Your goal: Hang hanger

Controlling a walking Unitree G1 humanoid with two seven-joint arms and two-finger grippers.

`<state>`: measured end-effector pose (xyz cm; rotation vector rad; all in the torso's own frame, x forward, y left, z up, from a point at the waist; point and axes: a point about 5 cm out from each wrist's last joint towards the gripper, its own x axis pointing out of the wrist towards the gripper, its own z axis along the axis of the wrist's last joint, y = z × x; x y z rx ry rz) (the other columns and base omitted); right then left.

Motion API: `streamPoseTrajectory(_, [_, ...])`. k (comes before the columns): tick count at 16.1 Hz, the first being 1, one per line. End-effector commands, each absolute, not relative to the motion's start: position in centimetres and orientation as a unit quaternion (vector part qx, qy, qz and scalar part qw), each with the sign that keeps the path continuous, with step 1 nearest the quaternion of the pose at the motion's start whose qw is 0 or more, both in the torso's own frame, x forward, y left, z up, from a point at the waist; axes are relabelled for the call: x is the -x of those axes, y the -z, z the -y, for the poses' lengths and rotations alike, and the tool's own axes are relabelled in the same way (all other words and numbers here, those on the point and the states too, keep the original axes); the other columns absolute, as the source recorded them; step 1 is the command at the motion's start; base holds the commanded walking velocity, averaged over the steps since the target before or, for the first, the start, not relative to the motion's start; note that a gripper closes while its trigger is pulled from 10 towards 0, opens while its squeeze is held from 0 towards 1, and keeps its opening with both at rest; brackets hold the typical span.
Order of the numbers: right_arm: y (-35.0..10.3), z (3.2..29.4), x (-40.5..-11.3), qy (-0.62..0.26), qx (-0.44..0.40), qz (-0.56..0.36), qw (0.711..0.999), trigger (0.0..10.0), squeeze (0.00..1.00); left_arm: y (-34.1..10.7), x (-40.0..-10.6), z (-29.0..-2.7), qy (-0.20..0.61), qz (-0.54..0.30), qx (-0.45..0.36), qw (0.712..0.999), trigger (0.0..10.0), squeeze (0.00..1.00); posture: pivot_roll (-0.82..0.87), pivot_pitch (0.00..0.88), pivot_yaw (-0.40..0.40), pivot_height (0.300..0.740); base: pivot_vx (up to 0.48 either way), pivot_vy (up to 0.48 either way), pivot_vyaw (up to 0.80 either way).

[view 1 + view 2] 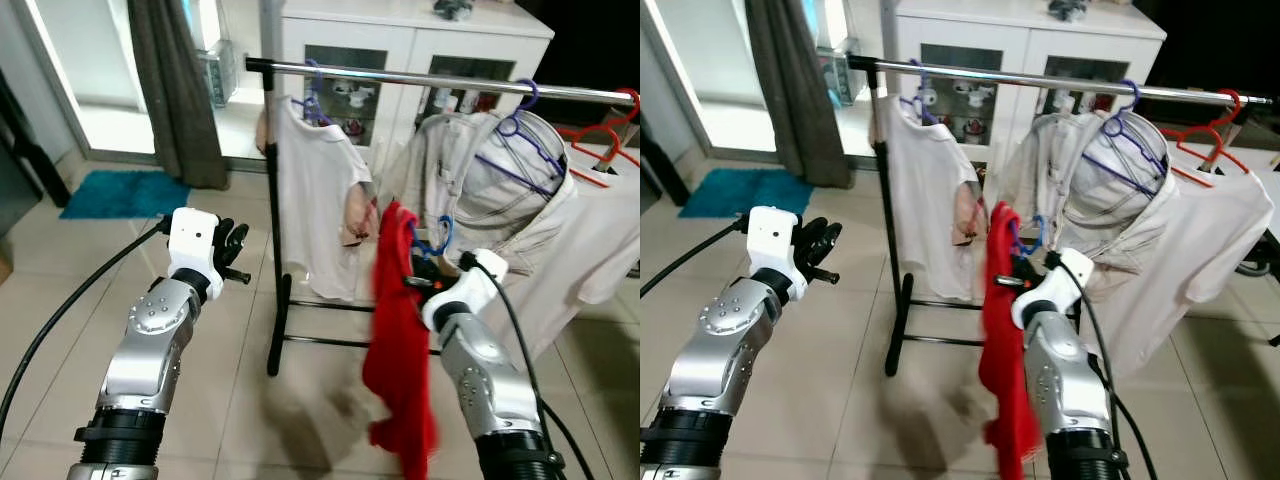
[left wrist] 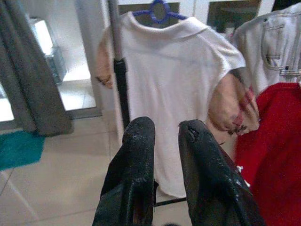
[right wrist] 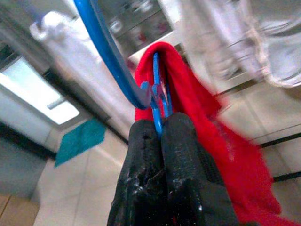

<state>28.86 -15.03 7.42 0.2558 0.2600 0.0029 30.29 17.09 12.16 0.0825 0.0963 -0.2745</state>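
Observation:
A blue hanger (image 1: pixel 432 240) carries a red shirt (image 1: pixel 398 350) that droops toward the floor. My right gripper (image 3: pixel 159 133) is shut on the blue hanger's neck (image 3: pixel 157 101), low and in front of the metal rail (image 1: pixel 420 80) of the clothes rack. My left gripper (image 2: pixel 162 136) is raised to the left of the rack's black post (image 1: pixel 273 230), its fingers slightly apart and holding nothing. A white T-shirt on a blue hanger (image 1: pixel 315 190) hangs at the rail's left end.
A beige jacket (image 1: pixel 500 190) on a purple hanger and white clothing on a red hanger (image 1: pixel 600 150) fill the rail's right part. A white cabinet (image 1: pixel 400 50) stands behind. A grey curtain (image 1: pixel 175 90) and a teal mat (image 1: pixel 120 193) lie to the left.

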Motion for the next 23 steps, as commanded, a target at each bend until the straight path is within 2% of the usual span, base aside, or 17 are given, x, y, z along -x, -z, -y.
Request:
streamPoseTrajectory(1, [-8.63,15.92,-29.22,0.012,-0.120,-0.101,0.988,10.0,0.00,-12.53,-30.60,-16.12,0.157,-0.041,-0.046,0.986,10.0,0.00,-0.02,0.000,-0.033,0.740,0.379,0.000,0.00])
streamPoseTrajectory(8, [-8.67,15.34,-29.51,-0.001,-0.119,-0.102,0.988,10.0,0.00,-12.38,-30.16,-16.27,0.155,-0.041,-0.049,0.986,10.0,0.00,0.00,0.000,-0.059,0.740,0.373,0.000,0.00])
streamPoseTrajectory(23, [-9.06,15.78,-29.50,0.000,-0.115,-0.088,0.990,10.0,0.00,-12.30,-30.13,-15.93,0.168,-0.036,-0.059,0.983,10.0,0.00,-0.01,0.000,-0.058,0.740,0.373,0.000,0.00])
